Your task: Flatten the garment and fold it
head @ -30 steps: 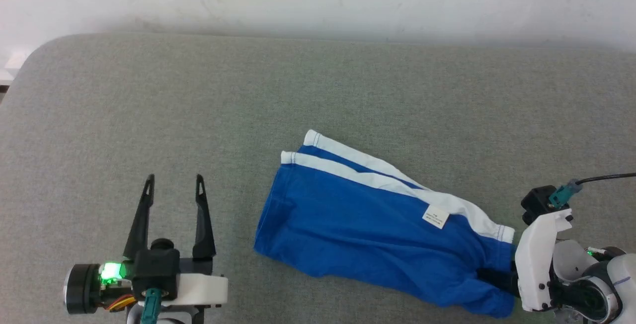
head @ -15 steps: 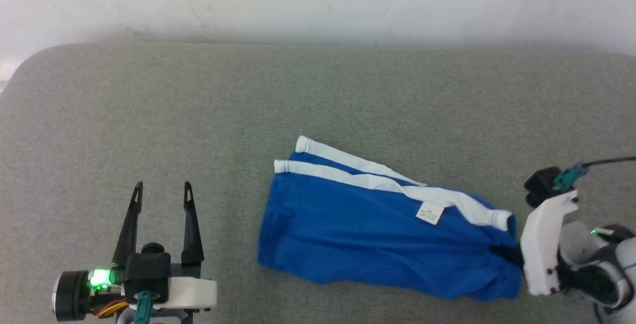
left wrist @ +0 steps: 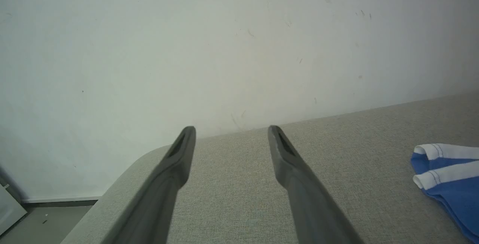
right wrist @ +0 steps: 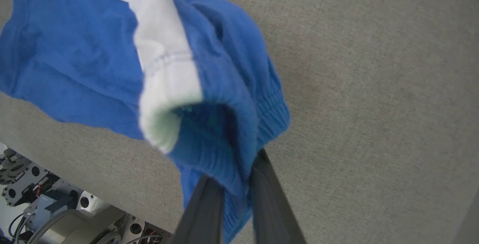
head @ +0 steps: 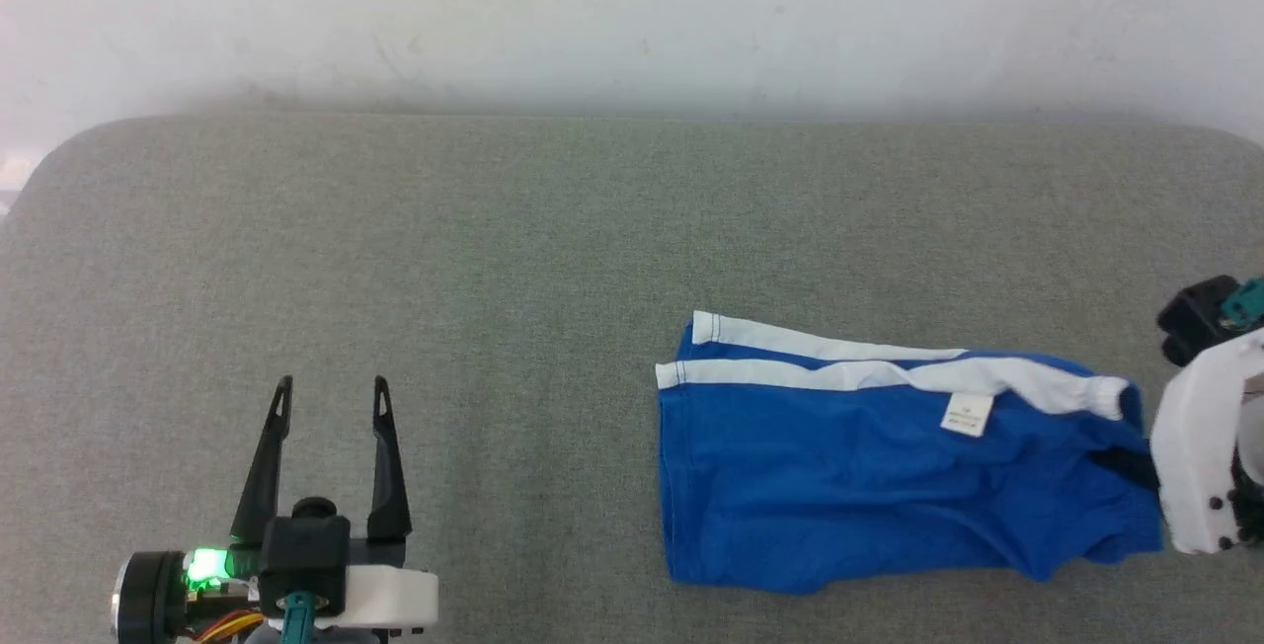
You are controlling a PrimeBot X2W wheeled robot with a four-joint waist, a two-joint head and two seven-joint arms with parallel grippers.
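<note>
Since a second ago the garment (head: 889,486) has slid toward the robot's right, widening its gap from the left pincer (head: 331,383). It has also swung from a slant to nearly level across the head view, which has itself tilted a little. Over the same second the right pincer (head: 1121,466) has closed.

The shorts stretch away from the right pincer's fingertips toward the left pincer, blue face up. A small white label (head: 968,414) lies close to the gripped end, and two white stripes (head: 839,374) run along the side away from the robot. In the right wrist view that pincer (right wrist: 235,173) is clamped on the bunched, ribbed blue edge, and the cloth stands up in an open tube just ahead of the fingertips. The far hem, with two stacked white-trimmed edges, lies flat; the long side toward the robot is wavy.

The grey padded surface (head: 494,279) is bare beyond the stripes as far as the wall (head: 632,12). A wide bare stretch also separates the hem from the left pincer. In the right wrist view, the surface's front edge (right wrist: 93,150) runs near the garment's plain blue side, above the robot's base (right wrist: 56,214).

The left pincer (left wrist: 232,130) hovers with its fingers spread wide and nothing between them, well apart from the hem. The surface's rounded corner lies ahead of it, to its left.
</note>
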